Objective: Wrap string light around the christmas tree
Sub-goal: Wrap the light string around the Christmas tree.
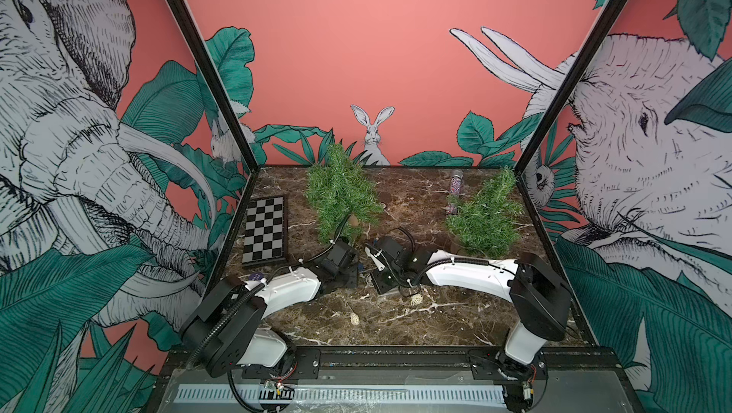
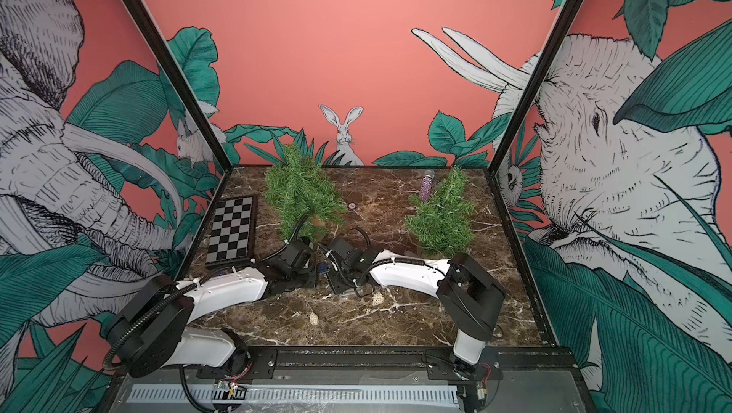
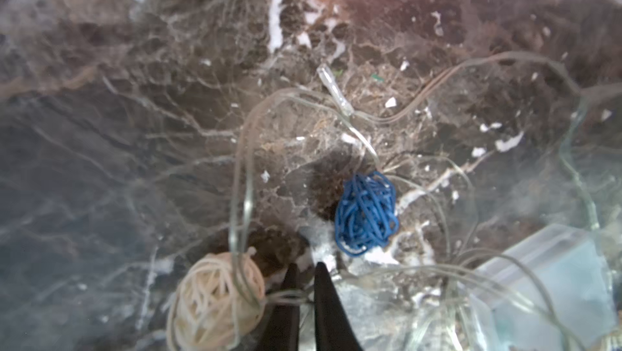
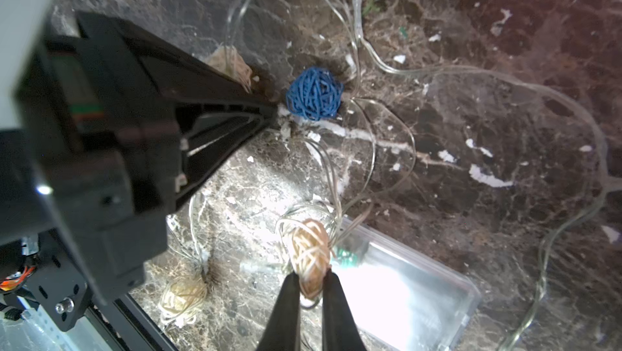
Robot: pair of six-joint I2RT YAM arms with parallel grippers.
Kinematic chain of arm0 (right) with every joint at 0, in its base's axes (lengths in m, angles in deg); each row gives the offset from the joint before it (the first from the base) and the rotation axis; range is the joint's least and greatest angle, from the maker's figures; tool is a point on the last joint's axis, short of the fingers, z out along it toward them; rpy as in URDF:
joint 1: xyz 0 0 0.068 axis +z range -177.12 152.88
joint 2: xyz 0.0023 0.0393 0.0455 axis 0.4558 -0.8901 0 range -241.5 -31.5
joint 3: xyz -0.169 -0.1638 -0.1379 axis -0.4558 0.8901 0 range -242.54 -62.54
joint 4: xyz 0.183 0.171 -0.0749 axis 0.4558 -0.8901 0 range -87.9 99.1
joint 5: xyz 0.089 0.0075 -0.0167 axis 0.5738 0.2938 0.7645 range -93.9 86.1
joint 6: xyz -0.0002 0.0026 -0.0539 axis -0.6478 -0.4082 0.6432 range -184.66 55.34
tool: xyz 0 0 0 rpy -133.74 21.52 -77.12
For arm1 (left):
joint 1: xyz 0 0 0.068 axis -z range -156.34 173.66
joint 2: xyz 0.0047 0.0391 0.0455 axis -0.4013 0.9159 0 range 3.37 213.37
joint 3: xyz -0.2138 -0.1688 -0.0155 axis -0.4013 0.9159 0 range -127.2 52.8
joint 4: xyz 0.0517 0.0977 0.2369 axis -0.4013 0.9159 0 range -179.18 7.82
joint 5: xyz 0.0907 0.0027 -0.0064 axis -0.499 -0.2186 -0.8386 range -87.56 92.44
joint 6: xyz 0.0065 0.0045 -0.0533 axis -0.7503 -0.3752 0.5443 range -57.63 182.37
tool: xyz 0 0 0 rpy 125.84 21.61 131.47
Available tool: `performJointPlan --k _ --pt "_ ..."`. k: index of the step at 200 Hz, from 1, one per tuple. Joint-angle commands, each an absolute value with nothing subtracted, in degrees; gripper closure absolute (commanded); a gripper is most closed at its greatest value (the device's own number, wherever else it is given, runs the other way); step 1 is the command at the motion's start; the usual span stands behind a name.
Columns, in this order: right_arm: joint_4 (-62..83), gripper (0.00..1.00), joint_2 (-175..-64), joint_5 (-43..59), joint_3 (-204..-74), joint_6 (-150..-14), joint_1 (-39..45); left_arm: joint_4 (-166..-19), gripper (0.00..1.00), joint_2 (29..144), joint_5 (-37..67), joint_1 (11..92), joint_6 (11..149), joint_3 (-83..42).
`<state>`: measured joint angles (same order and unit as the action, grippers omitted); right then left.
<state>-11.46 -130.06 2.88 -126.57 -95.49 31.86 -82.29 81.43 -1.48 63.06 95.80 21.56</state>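
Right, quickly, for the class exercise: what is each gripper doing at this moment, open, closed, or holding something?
Left gripper: shut on the thin clear string-light wire.
Right gripper: shut on a cream woven ball light.

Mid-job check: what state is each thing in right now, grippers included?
left gripper: shut on the string light wire
right gripper: shut on the string light's tan ball
string light: tangled on the table, around no tree
chessboard-side tree: standing, bare
other tree: standing, bare
chessboard: lying flat

Black-and-white chessboard (image 1: 264, 230), flat on brown marble surface (image 1: 416, 320). Glitter-filled tube (image 1: 454, 192), well right of chessboard, slightly farther back.
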Motion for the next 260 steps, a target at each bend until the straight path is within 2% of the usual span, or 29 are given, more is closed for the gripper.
performJointPlan --k 1,54,103,125,168,183,197,230,260 --pt "-13.6 0.88 -127.1 0.8 -125.7 -94.4 32.1 -77.4 0.97 75.0 -4.2 63.1 95.4 21.3" --pt "-14.1 0.89 -125.9 -1.0 -123.7 -93.0 29.8 -53.3 1.00 54.3 -4.6 59.5 91.4 12.5" --pt "-12.8 0.89 -130.9 1.9 -126.5 -93.2 29.8 -44.4 1.00 50.2 3.6 55.2 87.8 2.4" --pt "-13.9 0.89 -130.0 0.0 -125.7 -92.4 29.8 -37.2 1.00 50.4 -2.8 54.1 85.5 -3.0" --pt "-17.5 0.90 -127.8 -3.5 -124.7 -90.4 29.3 -26.1 1.00 49.3 -25.1 53.1 82.4 -13.2" --pt "-18.1 0.91 -126.1 -3.9 -124.8 -89.9 29.0 -24.3 1.00 50.6 -28.0 53.0 81.0 -14.0" --pt "-17.8 0.92 -123.8 -2.6 -125.0 -89.2 29.0 -23.9 1.00 52.0 -25.9 53.0 81.2 -13.2" --pt "-19.8 0.93 -116.2 0.9 -129.0 -87.2 28.9 -31.5 1.00 52.1 -13.2 53.0 82.7 -6.8" --pt "-24.4 0.93 -111.3 -4.3 -134.8 -84.2 28.5 -35.7 1.00 50.3 -8.6 53.0 82.4 -3.8"
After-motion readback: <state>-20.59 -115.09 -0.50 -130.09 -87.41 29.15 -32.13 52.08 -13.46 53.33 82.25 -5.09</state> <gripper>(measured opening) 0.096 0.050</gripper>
